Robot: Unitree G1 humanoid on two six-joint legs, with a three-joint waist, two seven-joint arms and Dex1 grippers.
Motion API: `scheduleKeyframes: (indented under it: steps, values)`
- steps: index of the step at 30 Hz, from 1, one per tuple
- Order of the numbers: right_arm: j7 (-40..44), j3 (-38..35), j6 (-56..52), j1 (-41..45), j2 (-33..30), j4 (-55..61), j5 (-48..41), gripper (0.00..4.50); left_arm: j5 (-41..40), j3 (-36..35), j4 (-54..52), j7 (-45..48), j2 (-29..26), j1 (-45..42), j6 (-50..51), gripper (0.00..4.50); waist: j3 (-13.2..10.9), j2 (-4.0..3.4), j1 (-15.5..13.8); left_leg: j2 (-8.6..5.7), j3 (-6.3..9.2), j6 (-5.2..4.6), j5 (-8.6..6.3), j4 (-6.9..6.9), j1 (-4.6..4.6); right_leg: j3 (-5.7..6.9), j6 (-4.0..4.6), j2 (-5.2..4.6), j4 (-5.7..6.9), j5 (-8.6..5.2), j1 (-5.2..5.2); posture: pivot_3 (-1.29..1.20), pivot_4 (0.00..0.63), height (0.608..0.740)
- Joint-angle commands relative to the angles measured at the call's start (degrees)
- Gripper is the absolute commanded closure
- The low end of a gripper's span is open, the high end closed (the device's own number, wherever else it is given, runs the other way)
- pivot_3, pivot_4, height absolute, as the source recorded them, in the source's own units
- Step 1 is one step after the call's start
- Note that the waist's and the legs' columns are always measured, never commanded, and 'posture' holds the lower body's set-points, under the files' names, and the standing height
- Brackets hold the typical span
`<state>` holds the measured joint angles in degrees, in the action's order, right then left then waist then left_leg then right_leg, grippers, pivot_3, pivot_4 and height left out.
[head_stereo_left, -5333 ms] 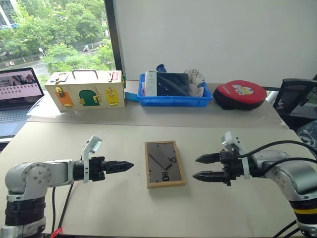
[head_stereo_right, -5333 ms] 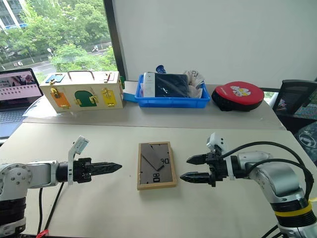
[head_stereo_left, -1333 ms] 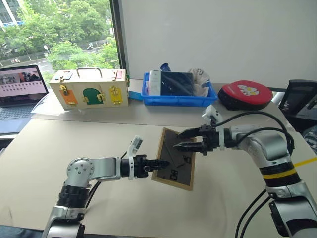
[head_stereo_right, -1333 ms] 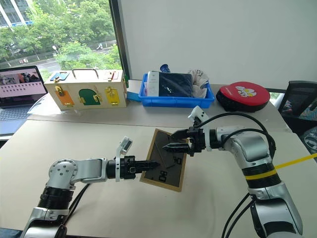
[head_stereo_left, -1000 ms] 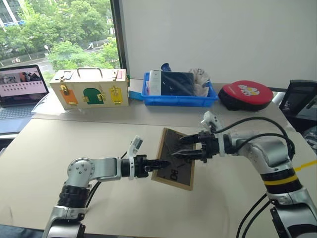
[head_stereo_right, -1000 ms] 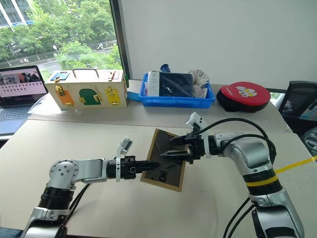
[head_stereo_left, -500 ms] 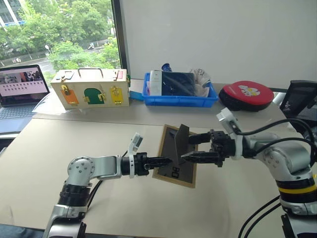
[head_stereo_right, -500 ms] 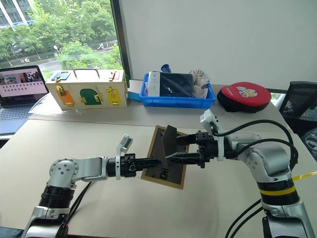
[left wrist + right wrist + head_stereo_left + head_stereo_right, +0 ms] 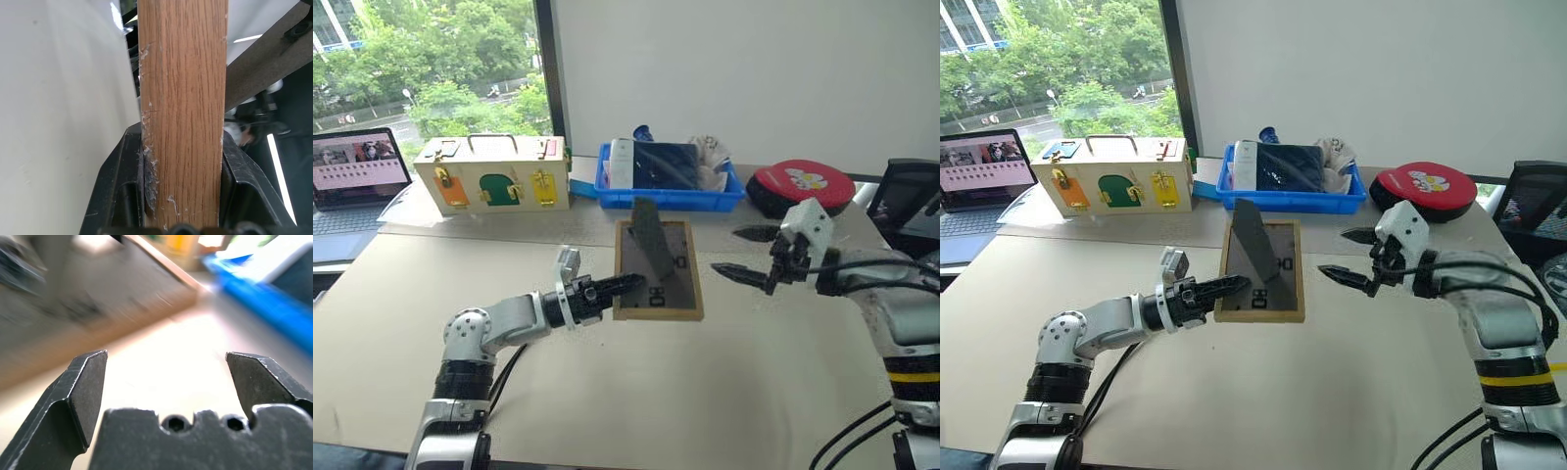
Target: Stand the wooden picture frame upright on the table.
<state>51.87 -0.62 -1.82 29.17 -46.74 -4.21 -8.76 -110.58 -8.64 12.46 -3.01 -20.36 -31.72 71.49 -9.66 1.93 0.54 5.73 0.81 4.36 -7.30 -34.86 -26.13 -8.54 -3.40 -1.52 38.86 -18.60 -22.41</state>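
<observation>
- Since half a second ago, the right gripper has pulled away from the wooden picture frame and now hangs to its right, well apart from it.
- Meanwhile the frame has been raised but still lies mostly flat, only slightly tilted, its dark grey back facing up toward the camera.
- Its hinged stand is swung out from the back, slanting up toward the frame's top edge.
- The left gripper pinches the frame's left rail near the lower corner; in the left wrist view both black fingers press against the light wood on either side.
- The right gripper's fingers are spread wide with nothing between them.
- The frame is over the middle of the table; it is held in the air, well above the tabletop.
- Behind it, on the far table, sit a cream latch box, a blue tray and a red round case.
</observation>
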Motion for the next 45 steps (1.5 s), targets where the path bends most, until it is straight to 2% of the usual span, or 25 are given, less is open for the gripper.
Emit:
scheduleKeyframes:
  steps: [1, 4, 6, 11, 17, 20, 27, 29, 33, 36, 39, 42, 45]
  values:
    - [-8.8, 4.0, 25.7, -0.9, -4.3, -5.7, 18.1, 0.02, -2.4, -1.9, -0.3, -0.7, 0.9, -1.2, 1.2, 3.32, 0.0, -0.02, -0.1, -0.03, 0.00, 0.00, 0.00, 0.02, 0.00, 0.00, -0.01, -0.02, 0.00, -0.01, 0.00, 0.00, 0.150, 0.704]
    - [-20.6, 4.2, 38.3, 0.2, -2.7, -8.5, 26.8, 0.02, -2.4, -1.9, 0.0, -1.6, 1.6, -1.4, 1.8, 3.32, 0.0, -0.03, -0.1, -0.04, 0.00, 0.01, 0.01, 0.00, 0.01, -0.01, 0.00, -0.04, 0.01, 0.00, -0.01, 0.00, 0.150, 0.704]
    - [-26.2, 3.9, 42.9, 0.3, -0.8, -8.6, 30.1, 0.02, -2.4, -2.0, 0.3, -2.3, 1.9, -1.7, 2.0, 3.32, 0.0, -0.03, 0.1, -0.04, 0.00, 0.07, 0.05, 0.02, 0.04, -0.02, 0.01, -0.03, 0.05, 0.00, 0.01, 0.00, 0.150, 0.704]
    - [-36.1, 4.9, 48.1, 3.1, 3.7, -7.5, 38.5, 0.02, -2.4, -0.8, -0.2, -3.1, 1.6, -2.1, 3.2, 3.32, 0.0, -0.03, 0.1, -0.05, 0.04, 0.26, 0.17, -0.01, 0.09, -0.01, 0.02, -0.04, 0.17, 0.02, 0.05, 0.00, 0.150, 0.704]
    - [-43.5, 6.9, 52.2, 7.6, 5.1, -10.4, 44.7, 0.02, -2.4, 2.0, -2.2, -3.5, 0.4, -1.9, 3.0, 3.32, 0.0, -0.03, -0.3, -0.06, 0.08, 0.27, 0.19, -0.03, 0.10, 0.04, 0.03, -0.04, 0.16, 0.02, 0.10, 0.00, 0.150, 0.704]
    - [-45.6, 7.5, 54.1, 8.4, 5.1, -11.5, 45.9, 0.74, -2.4, 2.5, -2.8, -3.8, 0.1, -1.2, 2.5, 3.32, 0.0, -0.03, -0.4, -0.06, 0.08, 0.27, 0.19, -0.02, 0.10, 0.04, 0.03, -0.05, 0.16, 0.02, 0.10, 0.00, 0.150, 0.704]
    - [-49.4, 7.8, 56.7, 8.0, 4.5, -12.1, 48.4, 3.08, -1.4, 4.0, -6.8, -1.6, -3.4, 0.8, 1.8, 3.32, 0.0, -0.04, -0.5, -0.06, 0.09, 0.27, 0.19, -0.02, 0.12, 0.04, 0.03, -0.06, 0.18, 0.03, 0.10, 0.00, 0.150, 0.704]
    - [-49.9, 7.9, 56.9, 7.9, 4.5, -12.1, 48.8, 3.12, -0.4, 4.4, -7.8, -0.1, -4.0, 1.1, 1.6, 2.32, 0.0, -0.03, -0.5, -0.06, 0.10, 0.27, 0.19, -0.03, 0.12, 0.04, 0.04, -0.06, 0.18, 0.03, 0.11, 0.00, 0.150, 0.704]
    - [-49.9, 7.9, 57.1, 7.4, 4.5, -12.4, 48.5, 3.25, 1.8, 4.5, -9.4, 3.3, -5.4, 1.9, 0.9, 1.01, 0.0, -0.03, -0.6, -0.06, 0.10, 0.26, 0.19, -0.04, 0.13, 0.04, 0.04, -0.06, 0.18, 0.03, 0.14, 0.00, 0.150, 0.704]
    - [-49.9, 7.6, 57.0, 7.1, 4.0, -13.3, 48.0, 3.25, 7.6, 1.8, -11.6, 9.3, -8.6, 2.8, 0.0, 0.00, 0.0, -0.03, -0.3, -0.06, 0.10, 0.26, 0.19, -0.02, 0.15, 0.04, 0.04, -0.05, 0.19, 0.03, 0.14, 0.00, 0.150, 0.704]
    - [-49.0, 7.3, 56.5, 7.5, 3.4, -15.7, 46.3, 3.25, 17.2, -1.3, -14.6, 18.3, -14.1, 5.2, -2.9, 0.00, 0.0, -0.04, 0.1, -0.06, 0.10, 0.26, 0.19, 0.00, 0.19, 0.04, 0.05, -0.05, 0.21, 0.02, 0.14, 0.00, 0.150, 0.704]
    - [-44.0, 7.7, 55.3, 9.0, 3.7, -20.6, 38.8, 3.25, 25.9, -5.5, -18.4, 28.7, -19.2, 9.2, -9.0, 0.00, 0.0, -0.04, 0.5, -0.06, 0.09, 0.26, 0.19, 0.02, 0.20, 0.04, 0.07, -0.05, 0.21, 0.02, 0.14, 0.00, 0.150, 0.704]
    - [-20.6, 9.0, 40.8, 8.8, 8.5, -20.6, 10.2, 3.27, 31.7, -8.1, -20.8, 34.6, -20.2, 12.2, -14.6, 0.00, 0.0, -0.03, 0.7, -0.06, 0.09, 0.24, 0.19, 0.03, 0.21, 0.05, 0.08, -0.07, 0.21, 0.01, 0.16, 0.00, 0.150, 0.704]
